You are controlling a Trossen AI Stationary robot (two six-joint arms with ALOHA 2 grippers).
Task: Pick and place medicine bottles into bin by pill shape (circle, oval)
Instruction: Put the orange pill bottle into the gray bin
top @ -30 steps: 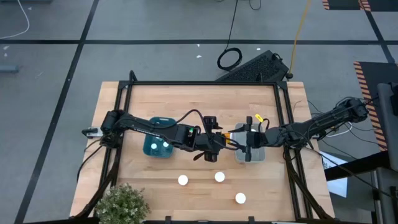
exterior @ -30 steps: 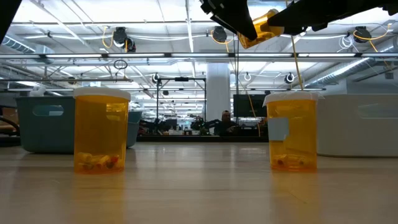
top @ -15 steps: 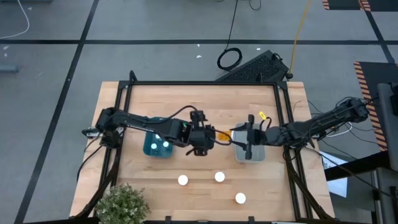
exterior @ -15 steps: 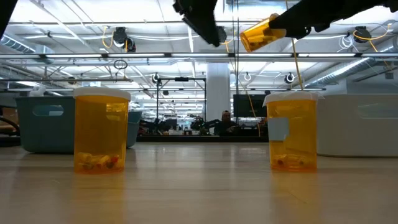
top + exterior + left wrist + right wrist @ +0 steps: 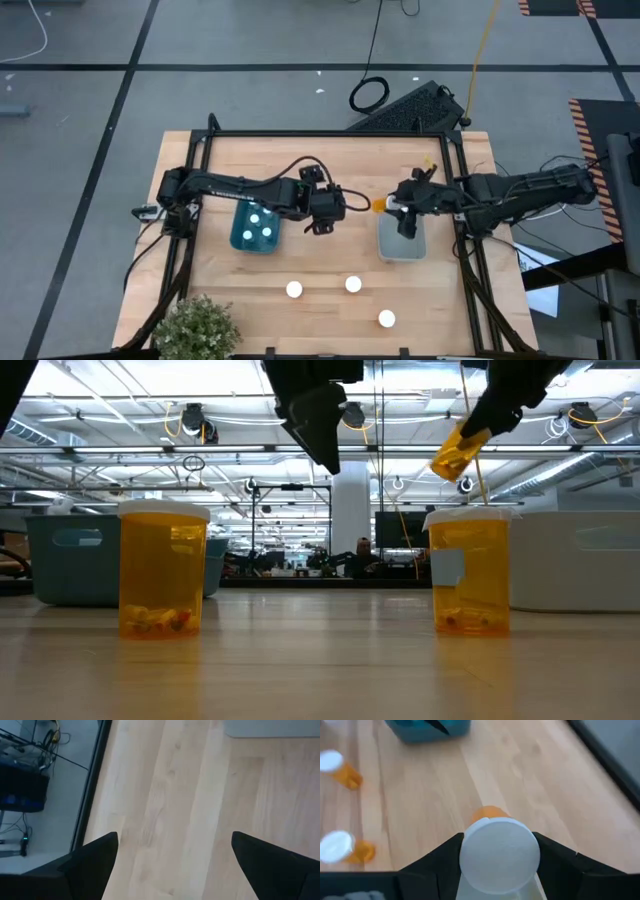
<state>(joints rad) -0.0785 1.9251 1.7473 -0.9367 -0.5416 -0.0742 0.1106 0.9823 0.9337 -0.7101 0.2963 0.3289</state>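
My right gripper (image 5: 395, 206) is shut on an amber medicine bottle (image 5: 381, 206) with a white cap (image 5: 500, 851), high above the table (image 5: 458, 452) at the grey bin's (image 5: 403, 243) far left corner. My left gripper (image 5: 325, 210) hangs open and empty (image 5: 175, 865) between the two bins. The blue bin (image 5: 255, 228) holds white-capped bottles. Three more bottles stand upright on their bases near the table's front (image 5: 294, 289), (image 5: 353, 284), (image 5: 386, 319). My right gripper pinches the bottle between its two fingers (image 5: 445, 857), one on each side of its cap end (image 5: 470, 860). The cap faces back toward the wrist and the amber body (image 5: 490, 813) sticks out past the fingertips, toward the table's left. The bottle is tilted and lifted clear.
A potted plant (image 5: 195, 328) stands at the near left corner. A black frame (image 5: 320, 133) borders the table's far and side edges. In the low view two standing bottles (image 5: 162, 570), (image 5: 470, 570) rise in the foreground. Bare wood lies between the bins.
The two grippers were together at the bottle above the grey bin's left side. My left gripper has let go and drawn back toward the table's left and far side. My right gripper has carried the bottle toward the far edge and turned, tipping it from near level to slanting.
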